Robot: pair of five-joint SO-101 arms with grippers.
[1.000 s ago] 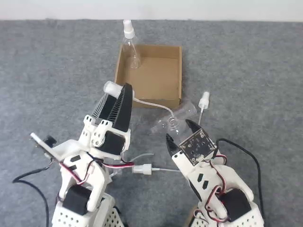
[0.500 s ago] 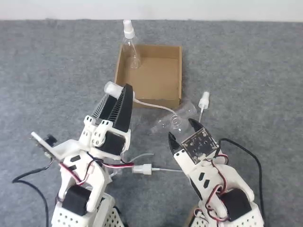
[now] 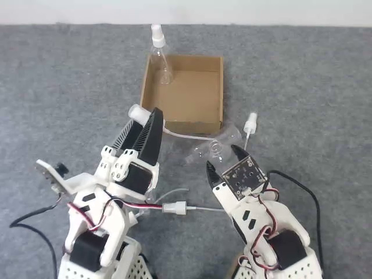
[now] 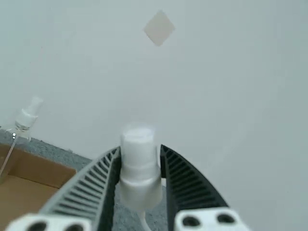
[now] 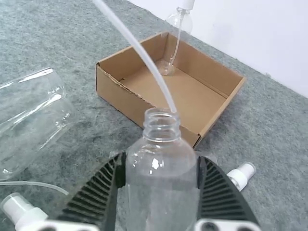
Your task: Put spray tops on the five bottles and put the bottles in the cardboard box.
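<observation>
Currently: capping step on the second bottle, tube-threading phase.

Left gripper (image 3: 144, 118), just left of frame centre in the high view, is pinching a spray top (image 4: 139, 166) by its white head, fingers pressed onto both sides. Right gripper (image 3: 222, 158), right of centre and just below the box, is clamped on a clear bottle (image 5: 161, 187) around its shoulder.

Dip tube (image 5: 151, 79) runs from the held top rightward to the bottle's open neck. The tip sits at the mouth, but whether it is inside I cannot tell.

Orientation: the bottle's long axis is tilted well away from upright, mouth pointing out toward the cardboard box (image 3: 197, 125). The spray top's long axis lies near-horizontal in the high view, head at left and tube trailing right, so it is well off the bottle's axis.

Judgement, next move: swing the head over the neck, bring the two axes in line, feed the tube down, seat the collar and twist. The bent tube may spring out of the mouth.

Progress: one capped bottle (image 3: 161, 64) stands in the box's upper-left corner. Uncapped bottles (image 3: 197, 154) lie at centre. Loose tops lie right of the box (image 3: 250, 124) and at lower centre (image 3: 174, 207).
</observation>
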